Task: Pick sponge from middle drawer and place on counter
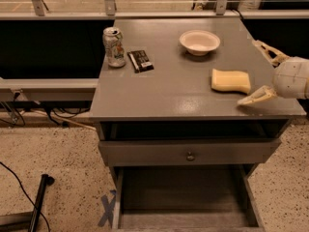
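Sponge [231, 80] flat on counter [169, 93], gripper [247, 72] spread wide beside it.
One sponge, one bowl [199, 41], one can [114, 46], one dark packet [140, 61], perhaps a snack bar; gripper at the sponge's right, holding nothing.

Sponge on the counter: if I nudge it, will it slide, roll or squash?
Sponge looks like soft foam, so probably light and squashy. It lies flat on the glossy counter, so likely slides rather than rolls. The gripper sits open at its right end.
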Motion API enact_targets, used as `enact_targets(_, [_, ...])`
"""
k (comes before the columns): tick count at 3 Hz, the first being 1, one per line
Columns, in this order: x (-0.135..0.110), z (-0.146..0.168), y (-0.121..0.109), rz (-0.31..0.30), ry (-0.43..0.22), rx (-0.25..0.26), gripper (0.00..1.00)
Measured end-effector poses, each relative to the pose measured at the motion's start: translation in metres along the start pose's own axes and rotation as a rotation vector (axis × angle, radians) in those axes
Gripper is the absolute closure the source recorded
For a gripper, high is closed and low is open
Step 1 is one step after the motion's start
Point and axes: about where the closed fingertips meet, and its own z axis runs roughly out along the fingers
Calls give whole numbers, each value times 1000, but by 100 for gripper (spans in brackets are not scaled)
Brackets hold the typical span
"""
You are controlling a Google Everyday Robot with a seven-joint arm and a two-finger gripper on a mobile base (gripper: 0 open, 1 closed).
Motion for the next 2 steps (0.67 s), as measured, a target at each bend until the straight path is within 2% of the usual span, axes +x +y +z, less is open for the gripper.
enact_targets(1, [-19,-33,-22,-43,-12,52,0])
enact_targets(2, [-38,-79,-45,-52,33,122,0])
